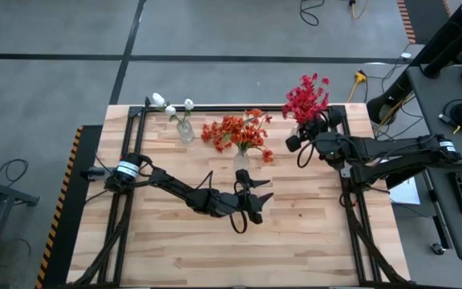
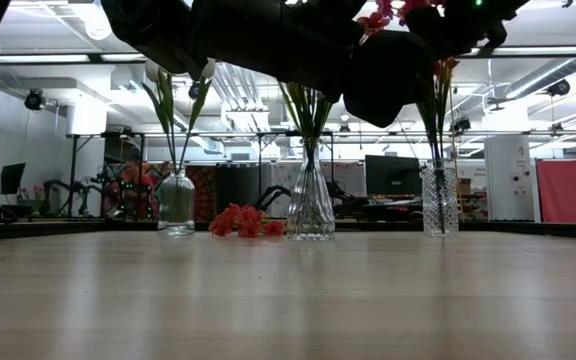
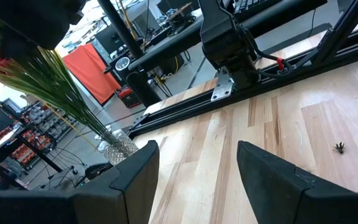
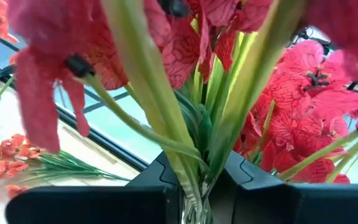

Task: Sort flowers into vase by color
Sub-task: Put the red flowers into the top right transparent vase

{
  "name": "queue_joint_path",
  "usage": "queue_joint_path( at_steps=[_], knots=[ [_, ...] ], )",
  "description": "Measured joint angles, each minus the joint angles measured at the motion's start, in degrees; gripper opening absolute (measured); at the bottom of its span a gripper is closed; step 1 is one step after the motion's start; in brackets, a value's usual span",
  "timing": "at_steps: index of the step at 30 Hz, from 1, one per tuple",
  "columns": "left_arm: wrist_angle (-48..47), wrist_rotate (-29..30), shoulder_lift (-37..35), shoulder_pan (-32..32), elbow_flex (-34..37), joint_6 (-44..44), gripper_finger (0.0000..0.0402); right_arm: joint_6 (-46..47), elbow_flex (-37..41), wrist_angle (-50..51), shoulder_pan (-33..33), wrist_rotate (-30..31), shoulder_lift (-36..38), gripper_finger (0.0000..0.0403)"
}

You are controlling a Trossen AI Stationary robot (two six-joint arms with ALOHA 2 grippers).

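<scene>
Jaws of your right gripper (image 4: 194,186) are clenched on the green stems of the red flowers (image 1: 305,98) standing in the glass vase (image 2: 440,199) at the tabletop's (image 1: 311,233) far right. Your left gripper (image 1: 255,202) hovers mid-tabletop with jaws released, empty, just before the orange flowers (image 1: 239,131). White flowers (image 1: 171,107) occupy the left vase (image 1: 185,132).

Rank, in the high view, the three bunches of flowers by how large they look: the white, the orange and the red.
1. Orange flowers, the widest bunch.
2. Red flowers, somewhat smaller; the right gripper is shut on their stems.
3. White flowers, clearly the smallest.
</scene>
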State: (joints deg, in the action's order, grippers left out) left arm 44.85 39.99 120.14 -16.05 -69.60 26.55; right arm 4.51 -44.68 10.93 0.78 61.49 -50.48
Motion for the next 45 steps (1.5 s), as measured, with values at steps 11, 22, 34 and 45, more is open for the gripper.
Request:
queue_joint_path(
  at_steps=[11, 22, 34, 45],
  knots=[
    [-0.12, 0.02, 0.00, 0.00, 0.00, 0.00, 0.0199, 1.93, 0.08, 2.54, 0.00, -0.02, -0.70, 0.0038],
    [-0.12, 0.02, 0.00, 0.00, 0.00, 0.00, 0.0199, 0.35, 0.08, 2.17, 0.02, -0.14, -0.63, 0.0043],
    [0.02, 1.48, 0.00, 0.00, -0.09, 0.00, 0.0199, -0.41, -0.87, 2.17, -0.02, -0.40, -0.61, 0.0157],
    [0.04, 2.16, 0.00, -0.02, -0.11, 0.19, 0.0199, -0.74, -3.34, 2.73, -2.36, -0.64, -0.59, 0.0196]
  ],
)
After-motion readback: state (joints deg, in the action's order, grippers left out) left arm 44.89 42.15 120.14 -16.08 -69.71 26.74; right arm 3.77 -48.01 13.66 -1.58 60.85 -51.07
